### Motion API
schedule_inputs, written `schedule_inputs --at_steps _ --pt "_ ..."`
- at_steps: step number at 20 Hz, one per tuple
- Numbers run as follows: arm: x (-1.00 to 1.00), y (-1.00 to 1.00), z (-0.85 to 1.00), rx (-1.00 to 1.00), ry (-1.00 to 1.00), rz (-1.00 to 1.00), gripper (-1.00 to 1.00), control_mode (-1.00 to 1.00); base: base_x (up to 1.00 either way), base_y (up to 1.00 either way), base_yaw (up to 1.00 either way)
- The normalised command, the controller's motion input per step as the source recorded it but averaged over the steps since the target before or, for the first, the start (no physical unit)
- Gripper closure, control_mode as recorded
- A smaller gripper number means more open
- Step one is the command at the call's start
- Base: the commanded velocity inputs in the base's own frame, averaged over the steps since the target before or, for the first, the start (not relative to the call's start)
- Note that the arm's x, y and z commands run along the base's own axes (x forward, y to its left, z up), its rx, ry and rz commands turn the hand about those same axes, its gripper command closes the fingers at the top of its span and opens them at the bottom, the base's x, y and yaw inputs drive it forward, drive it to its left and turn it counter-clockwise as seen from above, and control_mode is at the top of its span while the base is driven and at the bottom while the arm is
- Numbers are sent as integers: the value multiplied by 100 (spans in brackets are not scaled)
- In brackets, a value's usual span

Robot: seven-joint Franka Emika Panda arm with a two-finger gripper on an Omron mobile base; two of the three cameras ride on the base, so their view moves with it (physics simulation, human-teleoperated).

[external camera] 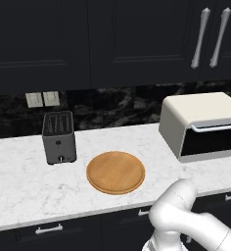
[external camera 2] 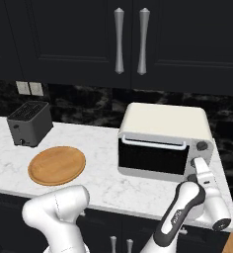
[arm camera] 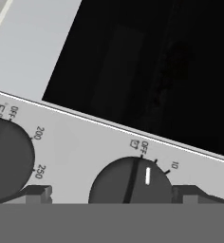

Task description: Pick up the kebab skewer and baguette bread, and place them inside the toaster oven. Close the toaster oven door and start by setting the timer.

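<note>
Tool tips flank round dark dial on smooth pale panel.

Hidden and cut-off parts around the toaster oven

In the left base view the toaster oven runs off the right edge, so its control panel is mostly lost, and nothing can be made out behind the dark glass of the toaster oven door. In the right base view the robot's hand covers the lower part of the control panel. In the hand view the left knob is cut by the picture's edge, the timer knob loses its lower half at the bottom, and the finger tips show as stubs only.
</note>
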Motion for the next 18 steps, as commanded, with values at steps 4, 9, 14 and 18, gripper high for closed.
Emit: schedule_inputs --at_steps 4,9,14,18 --pt "0 -1 21 7 0 -5 -100 -100 0 0 0" --pt "0 0 17 10 0 -3 -100 -100 0 0 0" --pt "0 0 1 10 0 0 -100 -100 0 0 0" --pt "0 0 0 7 -1 0 -100 -100 0 0 0"
